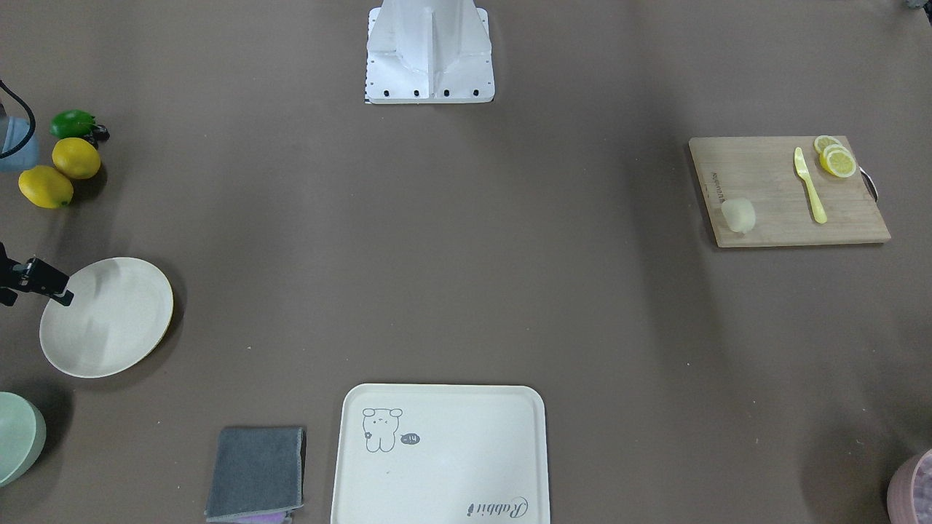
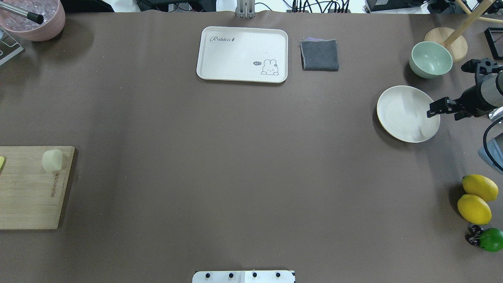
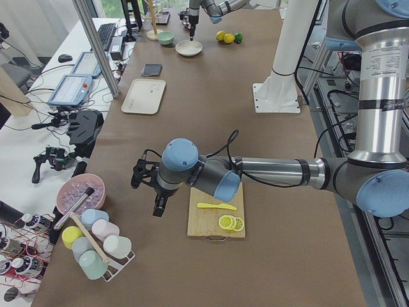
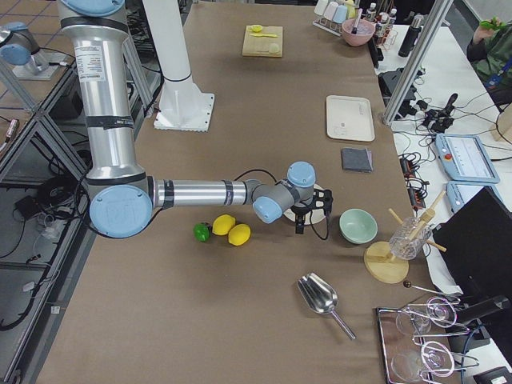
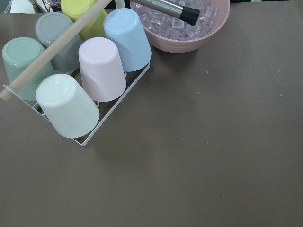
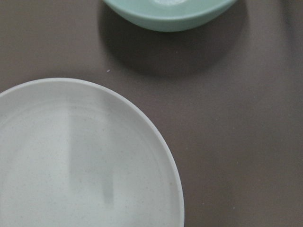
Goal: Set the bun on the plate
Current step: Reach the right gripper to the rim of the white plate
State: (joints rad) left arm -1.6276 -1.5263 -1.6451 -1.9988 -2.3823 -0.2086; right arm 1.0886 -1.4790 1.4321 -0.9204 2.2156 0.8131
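The bun (image 1: 738,215), a soft, pale cream stub of a cylinder, sits on a corner of a rectangular wooden cutting board (image 1: 772,189), well apart from the plate (image 1: 109,320) across the matte brown tabletop (image 1: 466,255). The plate is round, shallow and cream-white with a raised rim and a smooth, bare surface. The right end effector (image 2: 432,109), dark and angular, hangs over the plate's rim; its fingers are wide apart. A glossy pale green bowl (image 2: 430,59) stands just beside the plate. The left end effector (image 3: 152,192) hovers far from the plate, beside the board, and its finger state cannot be told.
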